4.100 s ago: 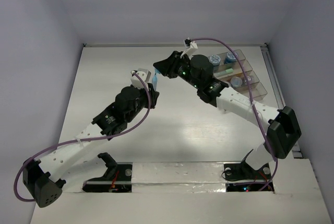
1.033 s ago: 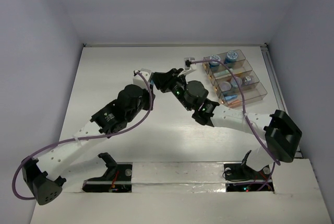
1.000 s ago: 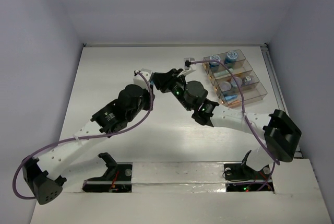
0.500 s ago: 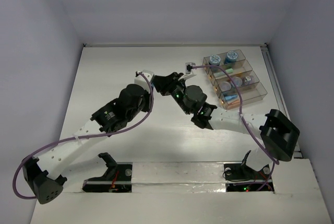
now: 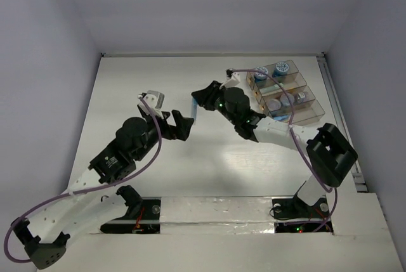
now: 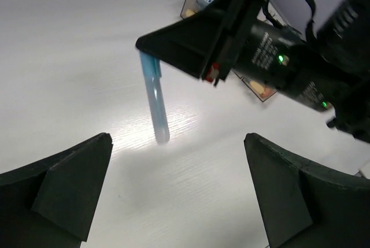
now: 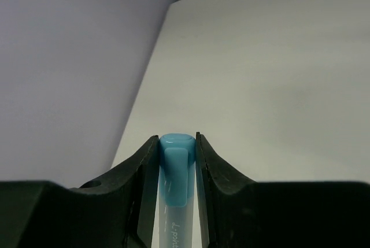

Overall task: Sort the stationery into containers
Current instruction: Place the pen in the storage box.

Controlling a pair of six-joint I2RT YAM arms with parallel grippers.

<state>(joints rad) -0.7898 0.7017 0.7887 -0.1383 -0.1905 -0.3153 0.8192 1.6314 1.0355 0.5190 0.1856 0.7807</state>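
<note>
Right gripper (image 5: 196, 99) is clamped on the top end of the light-blue stick (image 5: 194, 113), which hangs nearly upright with its lower end well above the white table (image 5: 139, 82). Left gripper (image 5: 180, 125) sits just near-left of the stick, jaws spread wide and apart from it. Pale lilac walls (image 5: 190, 6) close in the left, far and right sides. The stick is translucent, its rounded cap and clip pinched between the black fingers (image 7: 141, 161). Clear containers (image 5: 312, 115) stand far right, holding blue rolls (image 5: 280, 68).
</note>
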